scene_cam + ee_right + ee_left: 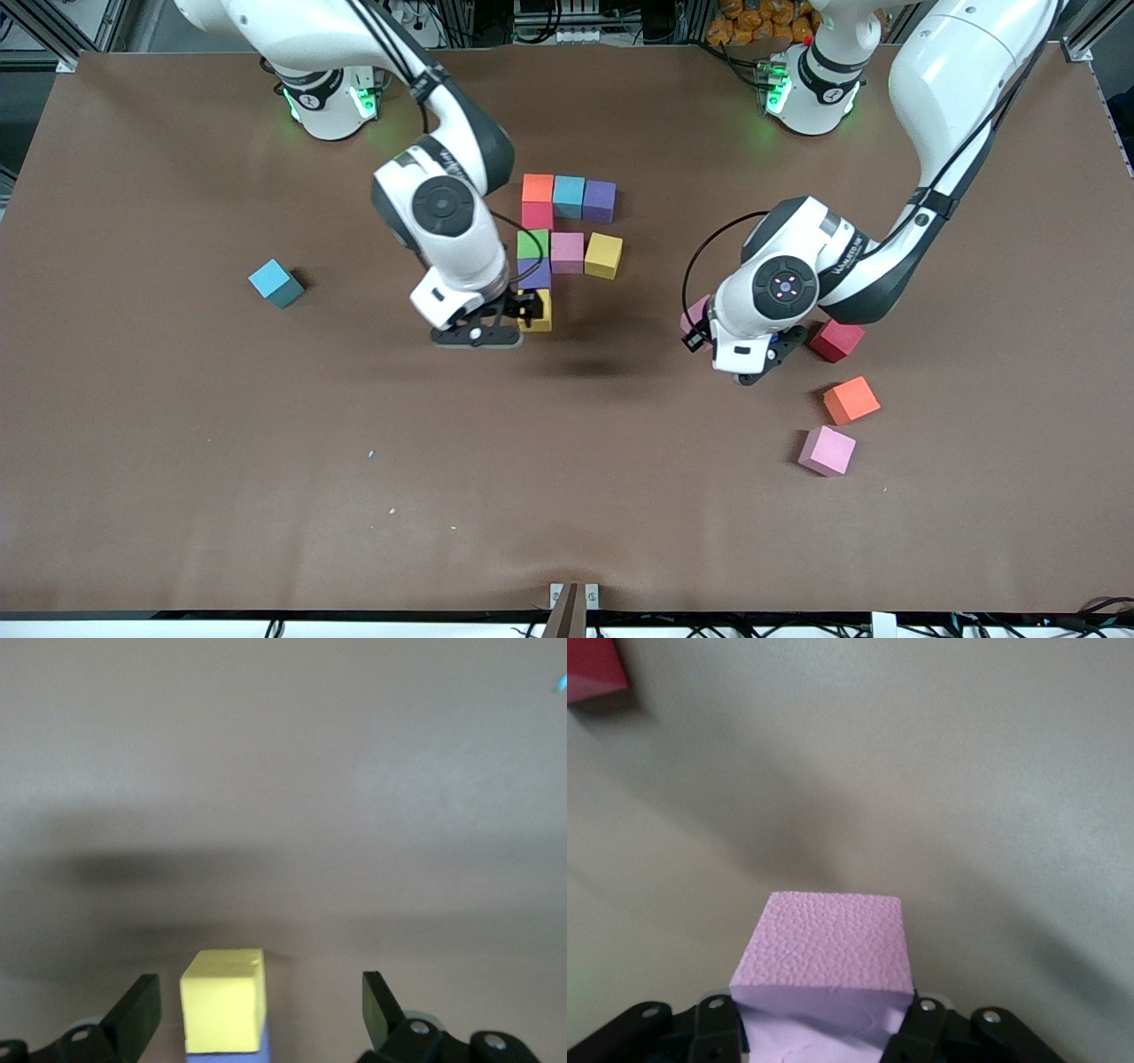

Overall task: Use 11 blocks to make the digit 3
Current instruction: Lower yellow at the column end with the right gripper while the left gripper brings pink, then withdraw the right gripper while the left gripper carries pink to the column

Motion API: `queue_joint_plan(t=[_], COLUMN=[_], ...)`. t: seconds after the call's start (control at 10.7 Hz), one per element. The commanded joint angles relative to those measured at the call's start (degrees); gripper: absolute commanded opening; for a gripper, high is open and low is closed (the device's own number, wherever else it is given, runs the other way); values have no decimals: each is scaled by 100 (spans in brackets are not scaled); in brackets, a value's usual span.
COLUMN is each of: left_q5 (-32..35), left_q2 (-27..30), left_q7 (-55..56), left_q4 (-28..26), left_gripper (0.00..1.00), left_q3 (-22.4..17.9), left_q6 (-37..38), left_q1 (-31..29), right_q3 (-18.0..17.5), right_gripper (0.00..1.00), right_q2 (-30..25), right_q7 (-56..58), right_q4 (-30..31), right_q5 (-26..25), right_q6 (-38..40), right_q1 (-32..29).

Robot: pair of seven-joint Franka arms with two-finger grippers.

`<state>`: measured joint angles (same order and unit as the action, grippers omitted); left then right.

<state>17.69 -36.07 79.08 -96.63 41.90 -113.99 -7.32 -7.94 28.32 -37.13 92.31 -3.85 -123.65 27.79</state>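
The right gripper [529,312], just left of the frame's centre, stands with its fingers [137,1010] spread wide on either side of a yellow block [539,311], clear of it and gripping nothing. That yellow block rests on the table [177,443], touching the purple block [535,274] above it in the picture, at the low end of the unfinished digit 3 [567,237]. The figure sits at upper centre: an orange, a light blue and a purple cube in the top row, a red and a green cube running down under the orange one, and a pink and another yellow cube branching off beside the green. Over at centre right, the left gripper [700,330] pinches a pink block [824,957] tightly between its fingers [920,1028], above the bare table. Just below and right of it lie a loose red block [835,340], an orange block [851,400] and another pink block [827,450]. A lone blue block [275,283] sits at mid left.
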Motion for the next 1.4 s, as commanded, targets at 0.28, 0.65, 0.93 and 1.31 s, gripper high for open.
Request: queue_joint_plan(t=[0.28,0.65,0.93,1.31], left_q5=[-134,-126,-117,-91], left_q2=[-75,-128,-137,-241], left_q7=[380,660,1029,1950], left_q4=[118,127,127,83], left_gripper=[3,3,3,3], left_q3=[-15,-15,-15,-24], left_q6=[-1,-9,-9,-360], left_q1=[186,292,476,643], right_q3=[-58,-41,99,319], right_gripper=[100,100,100,100], right_q2=[-273,-747,-1204,-1618], right_q7=[1601,2287,2866,3430], right_q4=[-143,-143,-135,-108], right_q5=[-99,-98,-72,-19], right_q6=[560,1306,1790,2195], right_q1=[-817,-977,-1117,-1223])
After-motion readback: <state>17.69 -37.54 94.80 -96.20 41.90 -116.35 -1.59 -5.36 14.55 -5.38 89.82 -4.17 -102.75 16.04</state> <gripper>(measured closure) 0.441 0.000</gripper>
